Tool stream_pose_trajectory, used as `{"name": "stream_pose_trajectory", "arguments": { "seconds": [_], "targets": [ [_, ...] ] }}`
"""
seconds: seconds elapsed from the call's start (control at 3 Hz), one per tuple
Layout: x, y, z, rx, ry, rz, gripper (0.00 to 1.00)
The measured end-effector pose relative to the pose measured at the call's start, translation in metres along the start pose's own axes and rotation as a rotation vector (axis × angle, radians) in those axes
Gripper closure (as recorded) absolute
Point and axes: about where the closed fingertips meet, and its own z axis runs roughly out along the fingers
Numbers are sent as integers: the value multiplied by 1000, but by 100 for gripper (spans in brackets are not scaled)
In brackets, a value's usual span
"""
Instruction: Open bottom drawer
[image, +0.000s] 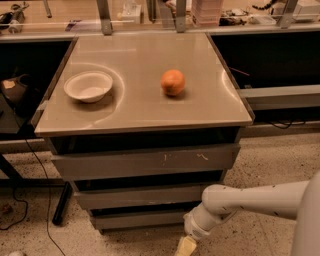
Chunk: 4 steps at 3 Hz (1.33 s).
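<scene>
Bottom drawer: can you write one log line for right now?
bottom drawer: shut | gripper: low, near its right end | cabinet top: bowl, orange

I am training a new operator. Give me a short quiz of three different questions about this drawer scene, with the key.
1. True or false: the orange lies on the tabletop, apart from the bowl.
2. Where is the gripper? A: on the tabletop. B: low, near the floor, by the right end of the bottom drawer. C: in the bowl.
3. How many drawer fronts does the cabinet show?
Key: 1 true; 2 B; 3 three.
</scene>
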Motion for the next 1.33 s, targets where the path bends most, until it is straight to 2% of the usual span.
{"name": "stream_pose_trajectory", "arguments": {
  "seconds": [0.33, 0.67, 1.0, 1.33],
  "targets": [
    [11, -26, 30, -32, 4, 16, 0],
    [12, -30, 39, -45, -1, 13, 0],
    [20, -66, 54, 9, -23, 29, 0],
    [29, -104, 57, 100, -55, 53, 0]
  ]
}}
